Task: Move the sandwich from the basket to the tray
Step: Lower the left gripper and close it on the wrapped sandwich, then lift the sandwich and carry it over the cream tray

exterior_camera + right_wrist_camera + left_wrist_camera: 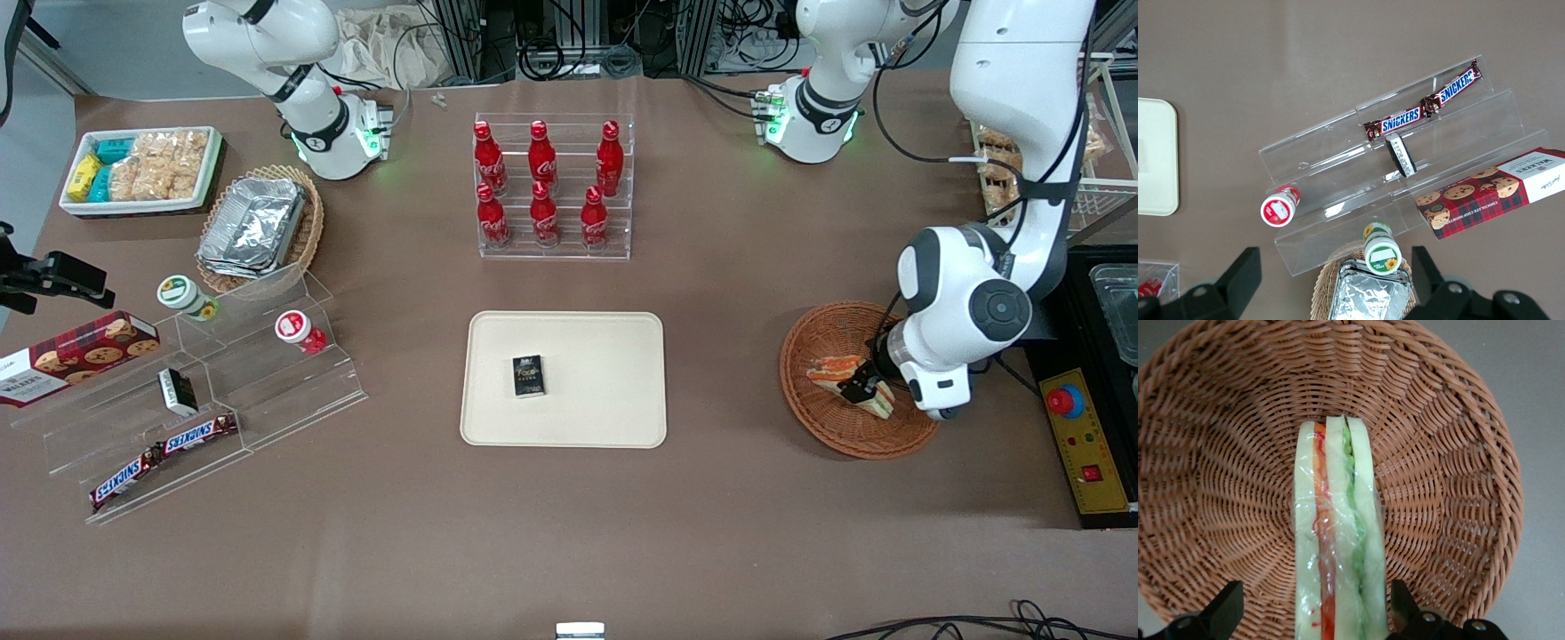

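My left gripper (1315,610) is down inside the round, reddish-brown woven wicker basket (822,422), at the working arm's end of the table. Its two black fingers (1225,607) are spread apart, one on each side of the small triangle sandwich of white bread with orange-red and green layers in clear wrap (1335,540). I have them wide like this so the sandwich fits in between. One finger looks very close to the bread and the other one has a gap, so I am not squeezing it yet. The sandwich stands on its edge in the basket with its stripes facing up at my wrist camera, and that makes it easy for me to pinch the two flat bread sides. I think the next thing is to close gently, because bread is soft and the wrap is slippery. The flat, cream-beige tray with rounded corners (498,418) lies in the middle of the table, well apart from the basket. A small black box (528,375) sits on it, so I should put the sandwich on a bare part.
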You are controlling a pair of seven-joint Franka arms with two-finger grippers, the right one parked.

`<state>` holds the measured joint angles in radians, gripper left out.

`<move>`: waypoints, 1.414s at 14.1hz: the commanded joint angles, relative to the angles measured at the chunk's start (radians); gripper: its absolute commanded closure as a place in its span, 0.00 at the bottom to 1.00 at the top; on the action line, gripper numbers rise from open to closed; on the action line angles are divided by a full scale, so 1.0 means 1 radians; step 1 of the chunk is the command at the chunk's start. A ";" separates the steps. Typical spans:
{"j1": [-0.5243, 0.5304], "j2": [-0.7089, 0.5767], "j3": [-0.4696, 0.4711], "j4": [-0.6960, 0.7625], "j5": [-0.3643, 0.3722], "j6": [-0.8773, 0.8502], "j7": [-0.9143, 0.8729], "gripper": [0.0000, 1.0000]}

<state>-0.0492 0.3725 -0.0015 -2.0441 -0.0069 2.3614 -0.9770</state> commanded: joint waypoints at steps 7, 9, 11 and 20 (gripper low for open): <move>-0.003 -0.003 0.000 0.009 -0.010 0.044 -0.062 0.94; -0.004 -0.070 -0.003 0.018 -0.004 -0.046 -0.045 1.00; -0.006 -0.142 -0.011 0.048 -0.002 -0.152 -0.002 1.00; -0.006 -0.218 -0.314 0.205 -0.004 -0.469 0.397 1.00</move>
<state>-0.0593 0.1223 -0.2433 -1.8644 -0.0068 1.9047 -0.6616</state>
